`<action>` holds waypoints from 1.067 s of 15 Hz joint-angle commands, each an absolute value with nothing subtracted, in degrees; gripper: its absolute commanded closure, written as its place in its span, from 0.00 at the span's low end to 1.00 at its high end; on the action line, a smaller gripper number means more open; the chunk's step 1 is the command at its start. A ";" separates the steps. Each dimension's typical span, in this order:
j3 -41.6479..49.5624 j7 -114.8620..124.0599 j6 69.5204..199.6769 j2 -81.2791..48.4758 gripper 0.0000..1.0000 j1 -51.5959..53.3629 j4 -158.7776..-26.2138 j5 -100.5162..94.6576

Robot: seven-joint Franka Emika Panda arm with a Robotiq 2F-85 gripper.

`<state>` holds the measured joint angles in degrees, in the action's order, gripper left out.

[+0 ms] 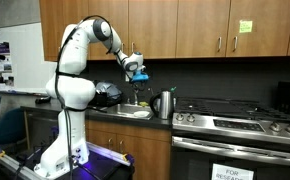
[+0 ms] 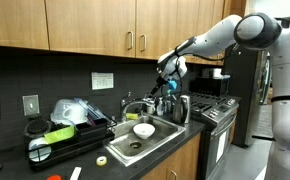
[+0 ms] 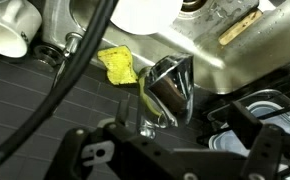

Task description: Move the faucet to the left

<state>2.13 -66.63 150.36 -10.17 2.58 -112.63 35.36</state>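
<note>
The faucet (image 2: pixel 137 104) is a slim silver tap at the back of the sink (image 2: pixel 155 143); it also shows in an exterior view (image 1: pixel 137 95). In the wrist view a shiny silver curved piece (image 3: pixel 170 85), seemingly the faucet's top, lies just beyond my fingers. My gripper (image 2: pixel 167 80) hangs above the faucet, a little towards the kettle, not touching it. It also shows in an exterior view (image 1: pixel 135 68). In the wrist view its fingers (image 3: pixel 175 150) stand wide apart with nothing between them.
A steel kettle (image 2: pixel 178 108) (image 1: pixel 164 103) stands beside the sink, near the stove (image 1: pixel 235 125). A white bowl (image 2: pixel 143 130) lies in the sink. A yellow sponge (image 3: pixel 117 65) lies near the faucet. A dish rack (image 2: pixel 60 135) stands beyond. Wooden cabinets (image 2: pixel 95 25) hang overhead.
</note>
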 commanded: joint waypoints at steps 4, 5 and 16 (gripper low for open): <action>-0.66 -65.88 150.54 -10.17 0.00 -0.03 -112.58 34.35; -0.66 -65.88 150.53 -10.17 0.00 -0.03 -112.58 34.35; -1.01 -75.26 148.95 -6.41 0.00 -4.92 -115.82 33.80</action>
